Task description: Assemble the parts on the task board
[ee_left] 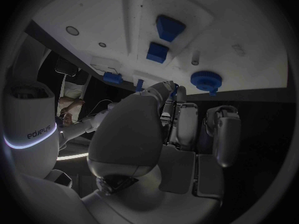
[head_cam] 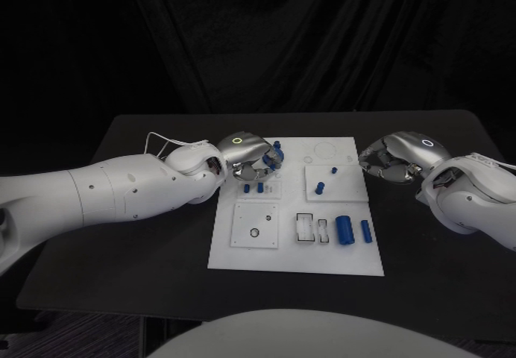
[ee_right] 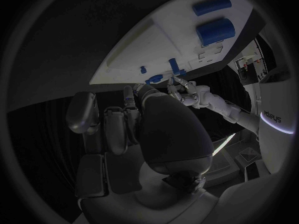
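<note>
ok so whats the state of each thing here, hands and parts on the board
left hand: over the task board's far left corner, holding a blue part
right hand: beside the board's right edge, fingers curled in, holding nothing
task board: flat on the table
large blue cylinder: lying on the board
slim blue cylinder: lying beside it, apart

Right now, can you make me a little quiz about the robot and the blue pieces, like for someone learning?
1. True or false: the silver left hand is over the white task board's far left corner.
2. Which is nearer the robot's body: A, the two big blue cylinders, or B, the round blue gear-like part?
3. Fill in: the silver right hand is just off the board's ____ edge.

Key: 1 true; 2 A; 3 right.
</note>
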You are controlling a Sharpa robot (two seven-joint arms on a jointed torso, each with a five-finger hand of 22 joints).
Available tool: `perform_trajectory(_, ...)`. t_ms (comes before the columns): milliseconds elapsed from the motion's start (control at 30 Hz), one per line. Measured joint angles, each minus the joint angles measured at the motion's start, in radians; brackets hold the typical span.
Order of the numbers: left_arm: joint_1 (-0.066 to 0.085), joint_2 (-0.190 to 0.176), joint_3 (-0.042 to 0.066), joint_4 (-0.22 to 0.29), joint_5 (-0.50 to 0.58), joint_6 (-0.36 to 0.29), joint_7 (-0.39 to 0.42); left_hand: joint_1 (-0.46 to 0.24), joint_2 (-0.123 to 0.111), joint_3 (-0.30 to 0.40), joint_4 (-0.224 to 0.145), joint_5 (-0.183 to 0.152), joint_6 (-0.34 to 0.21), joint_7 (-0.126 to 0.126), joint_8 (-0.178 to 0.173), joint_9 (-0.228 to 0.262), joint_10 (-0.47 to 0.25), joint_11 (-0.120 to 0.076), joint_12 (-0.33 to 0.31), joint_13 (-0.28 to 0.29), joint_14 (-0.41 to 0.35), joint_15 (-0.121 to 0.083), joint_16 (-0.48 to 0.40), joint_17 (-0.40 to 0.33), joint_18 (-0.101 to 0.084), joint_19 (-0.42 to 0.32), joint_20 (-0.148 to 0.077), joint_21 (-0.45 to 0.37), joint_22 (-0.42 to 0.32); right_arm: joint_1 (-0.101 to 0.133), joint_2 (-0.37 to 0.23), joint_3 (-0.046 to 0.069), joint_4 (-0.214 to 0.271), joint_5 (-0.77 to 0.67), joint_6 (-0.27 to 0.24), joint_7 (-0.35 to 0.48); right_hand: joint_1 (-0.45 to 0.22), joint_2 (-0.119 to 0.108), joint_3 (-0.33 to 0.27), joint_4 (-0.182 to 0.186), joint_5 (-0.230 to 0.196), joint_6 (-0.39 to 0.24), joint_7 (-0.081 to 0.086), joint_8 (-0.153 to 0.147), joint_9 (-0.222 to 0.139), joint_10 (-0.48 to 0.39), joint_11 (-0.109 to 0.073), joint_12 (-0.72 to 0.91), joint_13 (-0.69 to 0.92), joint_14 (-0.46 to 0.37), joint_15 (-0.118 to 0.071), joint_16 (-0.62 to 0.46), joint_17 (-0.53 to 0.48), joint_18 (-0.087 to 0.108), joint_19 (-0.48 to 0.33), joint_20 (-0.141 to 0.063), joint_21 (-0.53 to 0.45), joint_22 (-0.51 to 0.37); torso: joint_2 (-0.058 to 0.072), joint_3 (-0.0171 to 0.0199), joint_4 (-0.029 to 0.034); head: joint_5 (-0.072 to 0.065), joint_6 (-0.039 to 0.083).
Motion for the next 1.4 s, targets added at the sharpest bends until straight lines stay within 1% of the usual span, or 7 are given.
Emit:
perform_trajectory(100, 0.022, -0.030, 0.001, 0.028, 0.000, -0.004, 0.000, -0.002, 0.002, 0.001, -0.001, 0.000, 0.000, 0.000, 0.000, 0.001, -0.004, 0.004, -0.006, -0.002, -0.006, 0.005, -0.004, -0.010, 0.000, -0.004, -0.004, -0.011, 0.000, 0.000, 0.003, 0.000, -0.003, 0.000, 0.001, 0.000, 0.000, 0.000, 0.000, 0.000, 0.000, 0.000, 0.000, 0.000, 0.000, 0.000, 0.000, 0.000, 0.000, 0.000, 0.000, 0.000, 0.000, 0.000, 0.000, 0.000, 0.000, 0.000, 0.000, -0.0002, 0.0001, 0.000, 0.000)
perform_trajectory(167, 0.031, -0.046, 0.001, 0.042, 0.000, -0.003, 0.000, -0.013, 0.002, 0.004, -0.004, -0.002, 0.000, 0.000, 0.000, 0.001, -0.003, 0.004, -0.011, -0.004, -0.015, 0.007, -0.009, -0.016, 0.000, -0.010, -0.005, -0.017, 0.000, 0.000, 0.005, 0.000, -0.004, 0.000, 0.001, 0.000, 0.000, 0.000, 0.000, 0.000, 0.000, 0.000, 0.000, 0.000, 0.000, 0.000, 0.000, 0.000, 0.000, 0.000, 0.000, 0.000, 0.000, 0.000, 0.000, 0.000, 0.000, 0.000, 0.000, -0.0007, 0.0005, 0.001, 0.000)
perform_trajectory(400, 0.040, -0.092, -0.001, 0.071, 0.000, 0.010, -0.006, -0.020, 0.002, 0.005, -0.005, -0.011, 0.000, 0.000, -0.004, 0.001, -0.009, 0.009, -0.028, -0.014, -0.027, 0.013, -0.017, -0.034, 0.000, -0.025, -0.003, -0.035, 0.000, 0.000, 0.005, 0.000, -0.007, 0.000, 0.005, -0.001, 0.000, 0.000, 0.000, 0.000, 0.000, 0.000, 0.000, 0.000, 0.000, 0.000, 0.000, 0.000, 0.000, 0.000, 0.000, -0.001, 0.000, 0.000, 0.000, 0.000, 0.000, 0.001, -0.001, -0.0008, 0.0006, -0.001, 0.000)
perform_trajectory(633, 0.039, -0.102, -0.002, 0.063, 0.000, 0.039, -0.014, -0.022, 0.004, 0.005, -0.005, -0.017, 0.000, 0.000, -0.004, 0.000, -0.012, 0.013, -0.032, -0.016, -0.034, 0.012, -0.021, -0.038, 0.000, -0.029, 0.000, -0.035, 0.000, 0.000, 0.005, 0.000, -0.008, 0.000, 0.009, -0.001, 0.000, 0.000, 0.000, 0.000, 0.000, 0.000, 0.000, 0.000, 0.000, 0.000, 0.000, 0.000, 0.000, 0.000, 0.000, -0.001, 0.000, 0.000, 0.000, 0.000, 0.000, 0.001, -0.002, 0.0009, 0.0017, -0.005, 0.000)
perform_trajectory(800, 0.030, -0.102, -0.002, 0.056, 0.000, 0.057, -0.018, -0.022, 0.004, 0.005, -0.005, -0.017, 0.000, 0.000, -0.004, 0.000, -0.012, 0.013, -0.036, -0.018, -0.034, 0.012, -0.021, -0.042, 0.000, -0.029, 0.000, -0.035, 0.000, 0.000, 0.005, 0.000, -0.008, 0.000, 0.012, -0.001, 0.000, 0.000, 0.003, 0.003, 0.000, 0.000, 0.000, 0.000, 0.000, 0.000, 0.000, 0.000, 0.000, 0.000, 0.000, -0.001, 0.000, 0.000, 0.000, 0.000, -0.005, 0.001, -0.002, 0.0006, 0.0040, -0.007, 0.000)
perform_trajectory(1167, 0.014, -0.097, -0.002, 0.044, 0.000, 0.090, -0.023, -0.022, 0.004, 0.008, -0.008, -0.017, -0.004, 0.004, -0.008, 0.000, -0.016, 0.016, -0.043, -0.023, -0.038, 0.016, -0.025, -0.043, 0.000, -0.029, 0.000, -0.035, 0.000, 0.000, 0.005, 0.000, -0.009, 0.000, 0.016, -0.001, 0.000, 0.000, 0.003, 0.003, 0.000, 0.000, 0.000, 0.000, 0.000, 0.000, 0.000, 0.000, 0.000, 0.000, 0.000, -0.001, 0.000, 0.000, 0.000, 0.000, -0.006, 0.001, 0.000, -0.0019, 0.0030, -0.001, 0.000)
perform_trajectory(1400, 0.008, -0.084, -0.002, 0.035, 0.000, 0.107, -0.025, -0.022, 0.004, 0.008, -0.008, -0.017, -0.004, 0.004, -0.008, 0.000, -0.016, 0.016, -0.043, -0.023, -0.038, 0.016, -0.025, -0.039, 0.000, -0.029, 0.000, -0.035, 0.000, 0.000, 0.007, 0.000, -0.009, 0.000, 0.018, -0.001, 0.000, 0.000, 0.006, 0.000, 0.000, 0.000, 0.000, 0.000, 0.000, 0.000, 0.000, 0.000, 0.000, 0.000, 0.000, -0.005, 0.000, 0.000, 0.000, 0.000, -0.006, 0.000, -0.001, -0.0008, 0.0012, 0.002, 0.000)
